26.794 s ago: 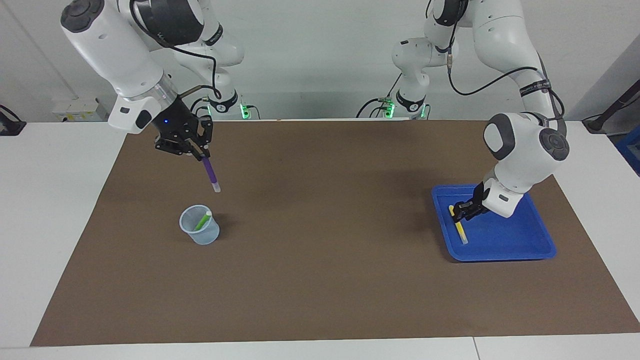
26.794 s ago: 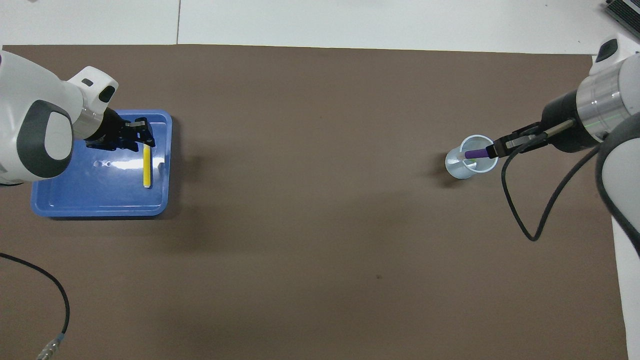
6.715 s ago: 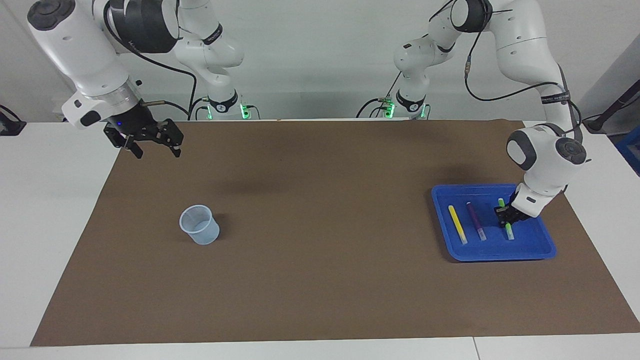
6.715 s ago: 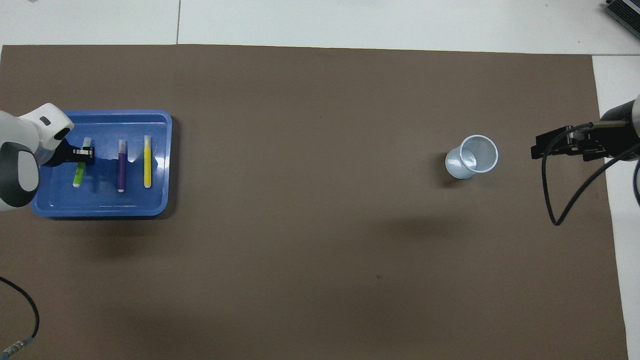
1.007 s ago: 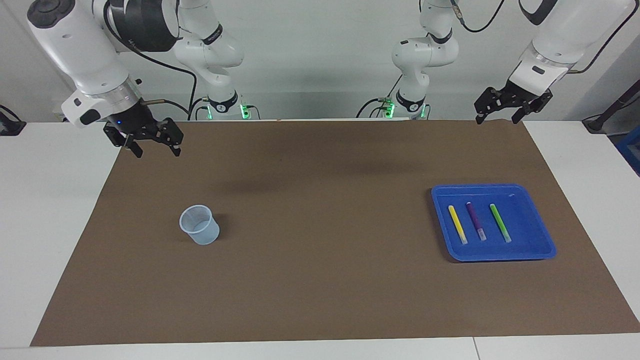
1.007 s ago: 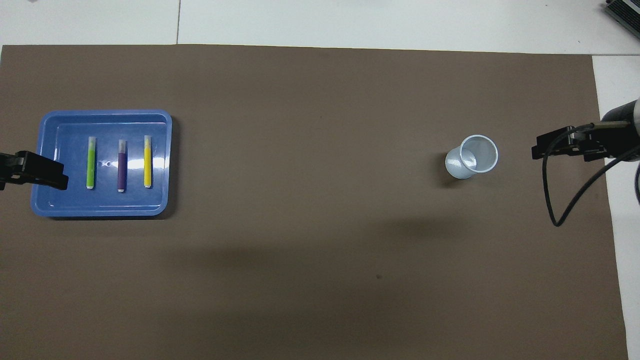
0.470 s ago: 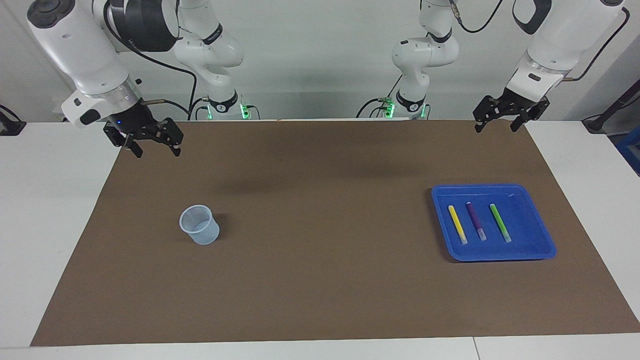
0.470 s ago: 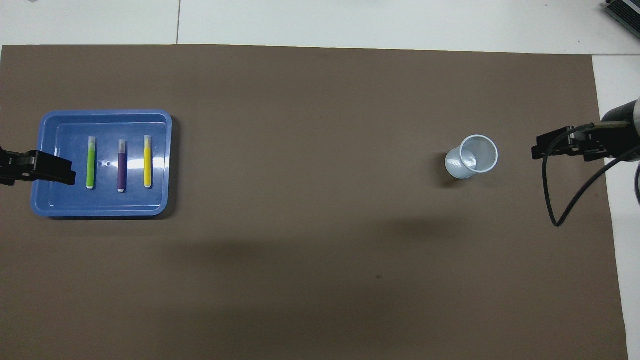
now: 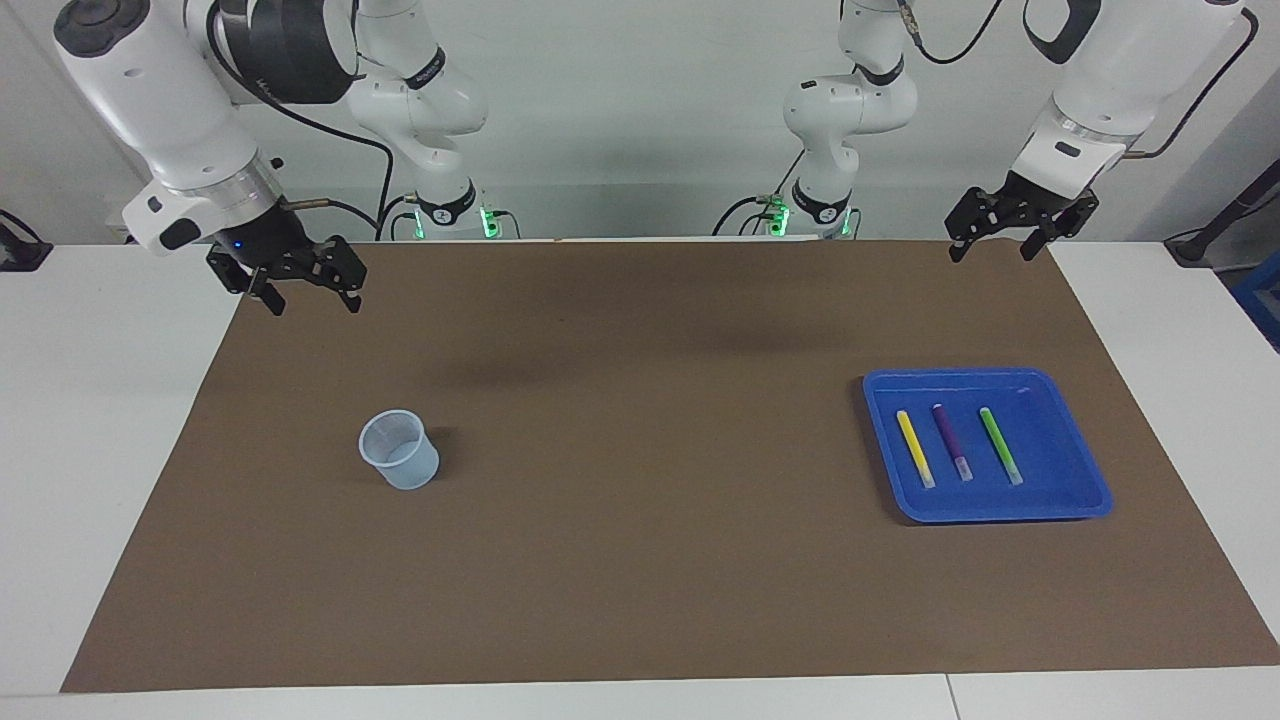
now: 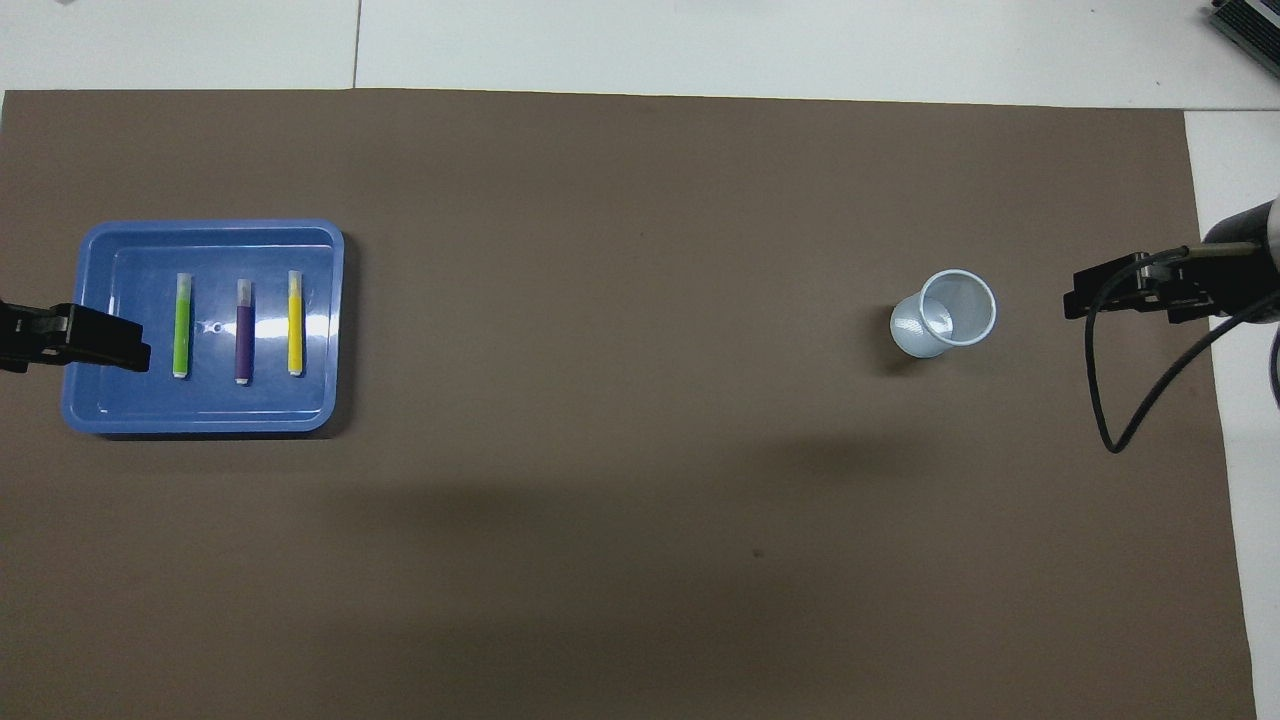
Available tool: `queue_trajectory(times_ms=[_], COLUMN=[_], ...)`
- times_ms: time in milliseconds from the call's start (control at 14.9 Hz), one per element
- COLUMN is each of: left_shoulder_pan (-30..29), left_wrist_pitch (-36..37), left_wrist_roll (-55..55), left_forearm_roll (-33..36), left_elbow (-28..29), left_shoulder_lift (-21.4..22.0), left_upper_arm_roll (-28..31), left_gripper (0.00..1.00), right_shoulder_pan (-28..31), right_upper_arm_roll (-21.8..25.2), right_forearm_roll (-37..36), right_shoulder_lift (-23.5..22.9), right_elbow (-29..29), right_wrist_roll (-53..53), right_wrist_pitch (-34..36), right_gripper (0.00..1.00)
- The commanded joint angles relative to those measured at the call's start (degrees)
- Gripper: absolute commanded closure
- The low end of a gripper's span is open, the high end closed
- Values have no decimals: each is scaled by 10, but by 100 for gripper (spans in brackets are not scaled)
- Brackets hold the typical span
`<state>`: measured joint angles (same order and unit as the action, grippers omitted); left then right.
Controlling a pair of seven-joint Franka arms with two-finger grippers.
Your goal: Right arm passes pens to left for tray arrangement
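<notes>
The right gripper hangs over the brown mat's edge, fingers spread and empty, the pale cup well apart below. Yellow, purple and green pens lie side by side in the blue tray. The left gripper hangs high over the mat's side edge, fingers spread, empty, clear of the tray.

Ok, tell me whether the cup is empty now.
Empty: the cup stands upright with only its bare inside showing; all three pens lie in the tray.

Three pens lie side by side in the tray — cup well apart.
</notes>
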<state>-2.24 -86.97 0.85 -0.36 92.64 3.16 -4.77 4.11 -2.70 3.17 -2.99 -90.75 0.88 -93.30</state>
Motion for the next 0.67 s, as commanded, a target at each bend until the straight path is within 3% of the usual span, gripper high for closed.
queue_trajectory(times_ms=[0,604], left_shoulder_pan=[11,37], left_wrist_pitch=[-16,-16], left_wrist_roll=[-5,-5], left_forearm_roll=[3,3], left_elbow=[22,23], left_shoulder_lift=[16,18], left_upper_arm_roll=[12,36], left_gripper=[0,0], right_shoulder_pan=[4,1], right_upper_arm_roll=[-4,-4], right_forearm_roll=[-11,-11], right_shoulder_lift=[13,14], right_elbow=[-13,-14], right_wrist_roll=[-5,-5], right_wrist_pitch=[5,8], right_gripper=[0,0])
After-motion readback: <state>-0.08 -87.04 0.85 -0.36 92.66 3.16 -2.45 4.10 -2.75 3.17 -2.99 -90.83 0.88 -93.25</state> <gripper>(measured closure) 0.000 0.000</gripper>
